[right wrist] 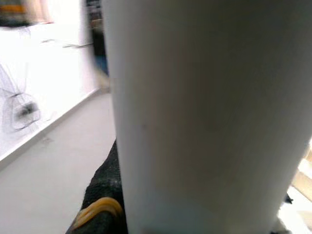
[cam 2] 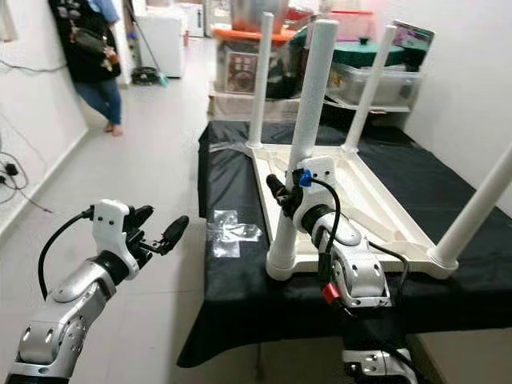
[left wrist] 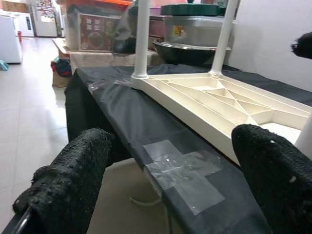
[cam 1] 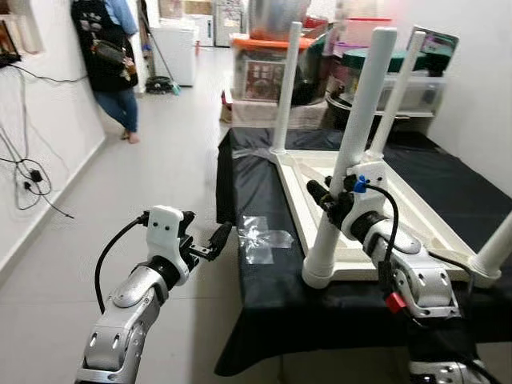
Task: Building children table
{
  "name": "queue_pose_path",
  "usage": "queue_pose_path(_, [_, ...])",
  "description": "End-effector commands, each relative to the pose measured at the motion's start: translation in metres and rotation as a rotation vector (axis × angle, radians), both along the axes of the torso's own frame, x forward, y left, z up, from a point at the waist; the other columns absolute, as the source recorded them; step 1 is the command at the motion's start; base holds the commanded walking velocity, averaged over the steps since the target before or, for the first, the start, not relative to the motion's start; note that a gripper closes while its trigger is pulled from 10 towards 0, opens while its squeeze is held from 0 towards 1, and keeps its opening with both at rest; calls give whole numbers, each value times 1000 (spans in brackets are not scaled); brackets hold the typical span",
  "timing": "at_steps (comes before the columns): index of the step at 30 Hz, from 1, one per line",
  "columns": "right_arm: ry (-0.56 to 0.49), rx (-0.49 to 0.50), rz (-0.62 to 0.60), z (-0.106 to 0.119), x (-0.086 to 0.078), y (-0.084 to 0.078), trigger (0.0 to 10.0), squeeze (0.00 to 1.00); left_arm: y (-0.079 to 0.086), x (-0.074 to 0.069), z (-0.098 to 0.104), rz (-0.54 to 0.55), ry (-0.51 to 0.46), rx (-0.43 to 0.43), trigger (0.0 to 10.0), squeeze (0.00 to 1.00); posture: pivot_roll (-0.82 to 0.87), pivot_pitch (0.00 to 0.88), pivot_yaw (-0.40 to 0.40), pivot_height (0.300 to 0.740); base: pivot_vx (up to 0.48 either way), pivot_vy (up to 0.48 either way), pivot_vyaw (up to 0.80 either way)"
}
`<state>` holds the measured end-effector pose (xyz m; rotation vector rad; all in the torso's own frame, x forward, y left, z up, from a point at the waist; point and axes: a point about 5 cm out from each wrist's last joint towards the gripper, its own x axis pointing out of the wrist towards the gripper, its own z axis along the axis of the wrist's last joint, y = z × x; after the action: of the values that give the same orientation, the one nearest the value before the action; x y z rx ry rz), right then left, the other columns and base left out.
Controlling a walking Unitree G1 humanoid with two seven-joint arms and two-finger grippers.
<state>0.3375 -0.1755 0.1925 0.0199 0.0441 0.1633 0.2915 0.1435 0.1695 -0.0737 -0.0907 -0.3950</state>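
Right pincer [cam 1: 326,194] clamped on near white table leg [cam 1: 352,152]; left pincer [cam 1: 218,238] apart beside black-draped bench [cam 1: 264,200].

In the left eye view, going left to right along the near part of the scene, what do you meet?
Left gripper → clear tape patch on the black cloth → near white table leg → right gripper at that leg → far-right leg.
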Motion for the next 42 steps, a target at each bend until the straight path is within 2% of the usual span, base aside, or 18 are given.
queue_pose_path(1, [277,-27,-213,-58,-14,-21,10000,0,1,2,0,11,0,5,10000,0,97,0,-89,740,0,0,0])
queue_pose_path(2, [278,-8,-285,-61,-17,-24,10000,0,1,2,0,18,1,4,10000,0,95,0,-90,740,0,0,0])
queue_pose_path(3, [278,-8,-285,-61,-17,-24,10000,0,1,2,0,18,1,4,10000,0,95,0,-90,740,0,0,0])
queue_pose_path(4, [268,40,-434,-64,-21,-32,10000,0,2,3,-2,28,5,3,10000,0,99,0,-94,740,0,0,0])
queue_pose_path(5, [268,40,-434,-64,-21,-32,10000,0,2,3,-2,28,5,3,10000,0,99,0,-94,740,0,0,0])
queue_pose_path(9, [222,58,-569,-58,-24,-39,10000,0,4,3,-2,49,4,3,10000,0,100,0,-96,740,0,0,0])
queue_pose_path(16, [190,21,-608,-53,-25,-41,10000,0,6,4,-2,59,2,3,10000,0,100,0,-96,740,0,0,0])
queue_pose_path(24, [150,-79,-621,-46,-27,-43,10000,0,5,2,-5,70,9,5,10000,0,97,0,-102,740,0,0,0])
queue_pose_path(27, [146,-94,-640,-46,-27,-48,10000,0,6,2,-5,76,9,5,10000,0,96,0,-102,740,0,0,0])
queue_pose_path(28, [138,-114,-670,-45,-26,-56,10000,0,6,3,-4,81,7,6,10000,0,95,0,-102,740,0,0,0])
queue_pose_path(29, [138,-114,-670,-45,-26,-56,10000,0,6,3,-4,81,7,6,10000,0,95,0,-102,740,0,0,0])
queue_pose_path(30, [123,-120,-712,-42,-24,-69,10000,0,7,4,-4,87,6,9,10000,0,93,0,-101,740,0,0,0])
queue_pose_path(32, [123,-120,-712,-42,-24,-69,10000,0,7,4,-4,87,6,9,10000,0,93,0,-101,740,0,0,0])
queue_pose_path(33, [102,-101,-743,-37,-22,-79,10000,0,8,4,-5,90,7,11,10000,0,88,0,-100,740,0,0,0])
queue_pose_path(34, [102,-101,-743,-37,-22,-79,10000,0,8,4,-5,90,7,11,10000,0,88,0,-100,740,0,0,0])
queue_pose_path(35, [87,-52,-747,-34,-20,-83,10000,0,7,5,-6,89,9,11,10000,0,88,0,-100,740,0,0,0])
queue_pose_path(36, [89,10,-737,-35,-19,-80,10000,0,6,5,-6,87,12,11,10000,0,87,0,-99,740,0,0,0])
queue_pose_path(42, [122,106,-722,-44,-22,-72,10000,0,5,5,-8,87,17,10,10000,0,91,0,-98,740,0,0,0])
